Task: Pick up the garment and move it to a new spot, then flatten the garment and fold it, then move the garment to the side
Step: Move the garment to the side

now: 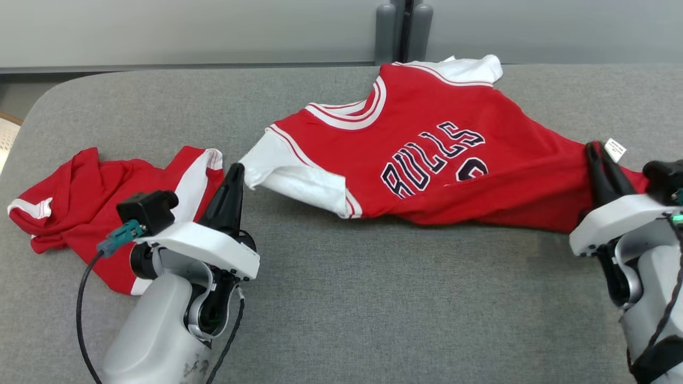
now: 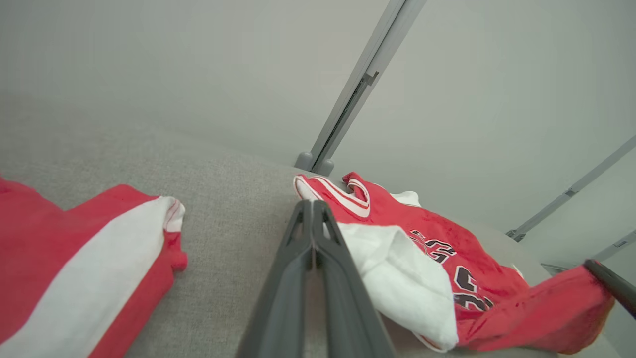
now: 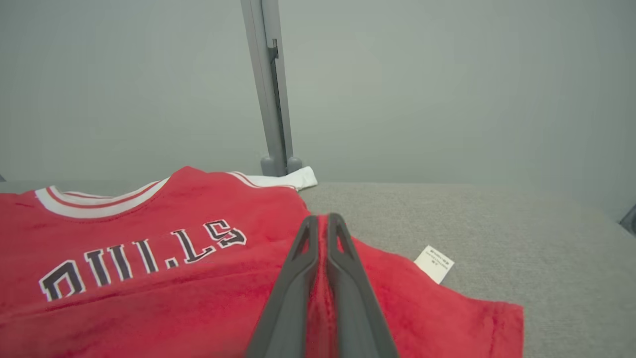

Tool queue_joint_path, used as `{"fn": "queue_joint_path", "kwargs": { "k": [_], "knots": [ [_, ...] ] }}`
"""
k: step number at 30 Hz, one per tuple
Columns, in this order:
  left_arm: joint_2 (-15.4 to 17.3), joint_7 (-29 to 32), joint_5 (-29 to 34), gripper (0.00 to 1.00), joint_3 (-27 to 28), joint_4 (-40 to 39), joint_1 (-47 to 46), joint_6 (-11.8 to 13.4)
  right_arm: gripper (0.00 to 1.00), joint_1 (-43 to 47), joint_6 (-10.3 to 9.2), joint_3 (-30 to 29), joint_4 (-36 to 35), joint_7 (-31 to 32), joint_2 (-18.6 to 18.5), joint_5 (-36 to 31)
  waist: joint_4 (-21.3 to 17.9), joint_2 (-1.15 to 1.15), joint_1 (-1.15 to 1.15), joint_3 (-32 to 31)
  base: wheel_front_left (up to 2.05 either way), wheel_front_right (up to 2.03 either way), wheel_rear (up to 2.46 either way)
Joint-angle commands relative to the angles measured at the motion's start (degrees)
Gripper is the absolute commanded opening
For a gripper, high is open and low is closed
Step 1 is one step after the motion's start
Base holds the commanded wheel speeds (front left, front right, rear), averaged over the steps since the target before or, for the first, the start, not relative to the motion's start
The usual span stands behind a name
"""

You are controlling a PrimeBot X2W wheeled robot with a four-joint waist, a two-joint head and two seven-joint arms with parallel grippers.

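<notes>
Red hem pinched: clamps the dark-fingered right gripper [image 1: 597, 153] on the red-and-white basketball jersey [image 1: 411, 125] spread centre-right on the grey cloth table [image 1: 341, 298], holds the left gripper [image 1: 237, 173] closed on its white sleeve, risks the shallow bite slipping on lifting.

jersey [image 1: 427, 160] ctr-rt on table [image 1: 341, 298], shorts [image 1: 80, 213] at left

Grey tabletop [image 1: 373, 298] lies bare along its near strip and far left; red shorts [image 1: 80, 213] obstruct the left side, the red jersey [image 1: 427, 106] centre and right.
</notes>
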Motion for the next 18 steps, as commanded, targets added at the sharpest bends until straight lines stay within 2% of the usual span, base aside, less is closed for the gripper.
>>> {"fn": "queue_joint_path", "kwargs": {
  "k": [1, 10, 18],
  "knots": [
    [0.38, -0.06, -0.42, 0.0, 0.34, -1.16, -0.88, -0.38, 0.0, -1.0, -0.03, -0.3, -1.48, -0.65, -0.81, 0.12, -0.53, 0.0, 0.0, -0.92, 0.0, 0.0, 0.0],
    [1.19, 5.32, -4.85, 0.0, 1.95, -15.36, -3.3, -0.28, 0.0, -4.13, -0.03, -3.62, -16.71, -1.76, -3.93, -1.33, -2.51, 0.0, 0.0, -6.13, 0.0, 0.0, 0.0],
    [0.2, 11.19, -10.84, 0.0, 5.0, -31.92, -6.41, 4.02, 0.0, -7.13, -0.03, -6.59, -29.51, -1.14, -4.66, -4.35, -3.89, 0.0, 0.0, -10.43, 0.0, 0.0, 0.0]
  ]
}}
